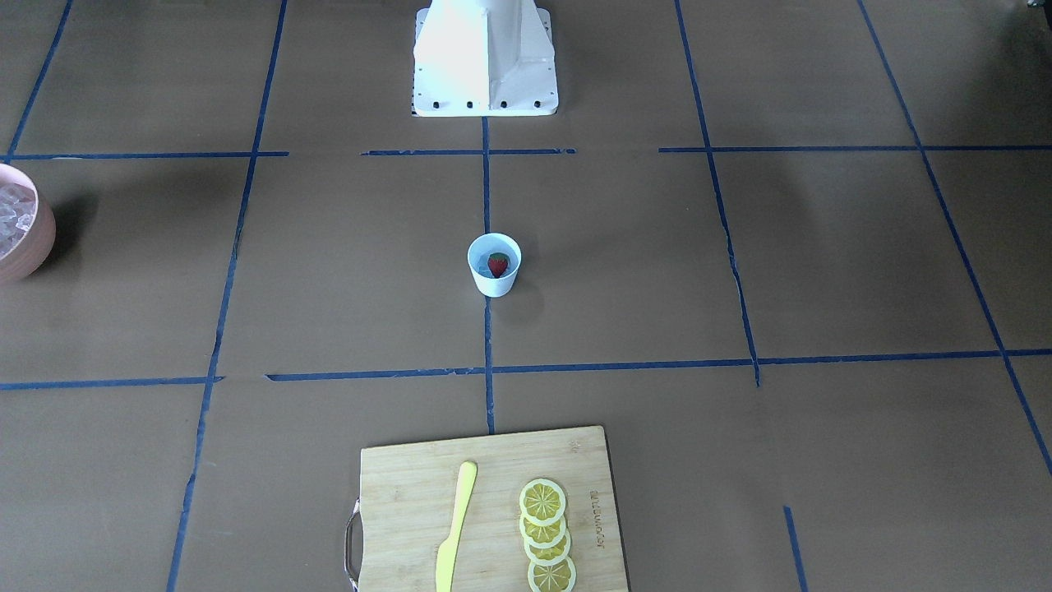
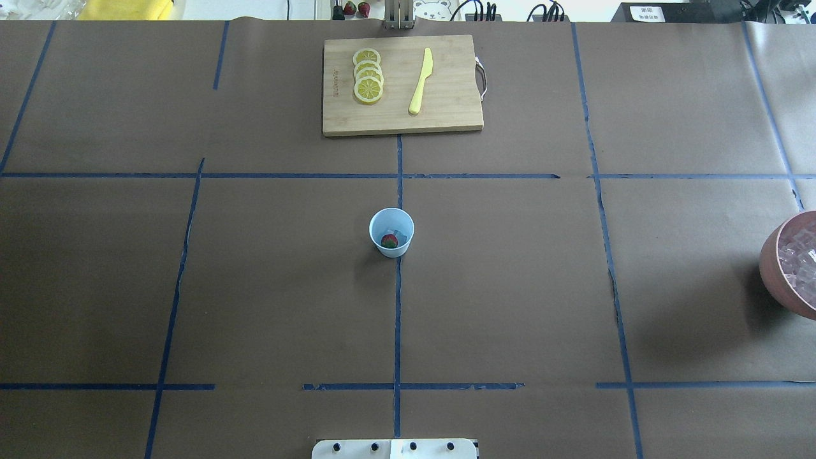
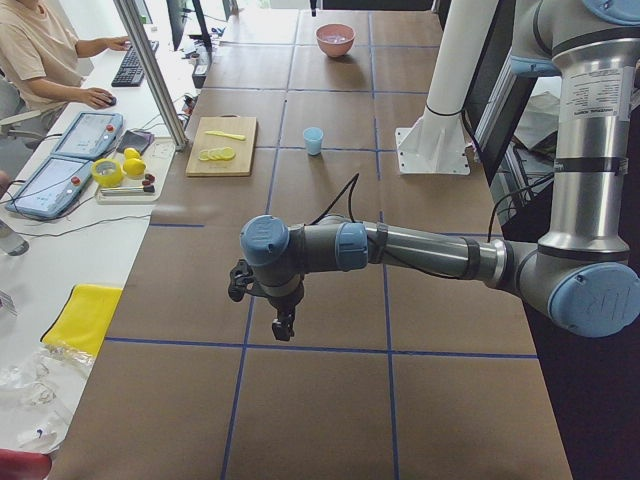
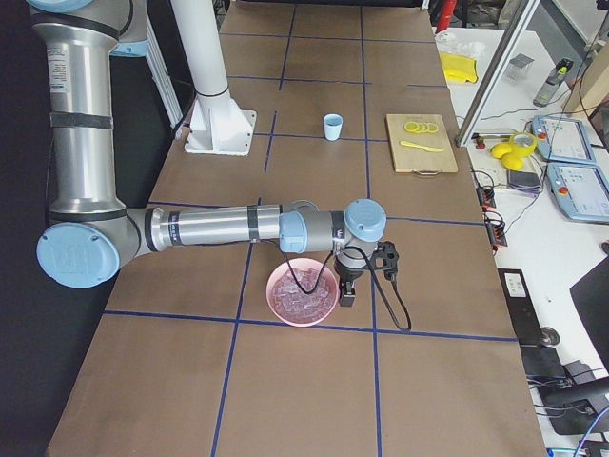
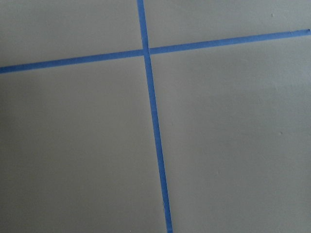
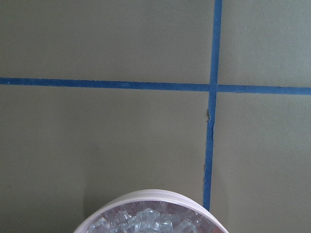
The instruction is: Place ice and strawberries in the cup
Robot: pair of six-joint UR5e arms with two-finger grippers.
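The small white tapered cup with a pale blue inside stands mid-way across the brown paper-covered surface, within reach of both arms. The dark-red strawberry lies inside it. A pale shape beside the berry may be ice, though it is too small to be sure. Clear ice cubes fill the round pink bowl on the robot's right. The right gripper hangs just at the bowl's rim, probably placed for a pick. The left gripper hovers over bare surface, well apart from the cup. I cannot tell whether either pair of fingers is spread or closed.
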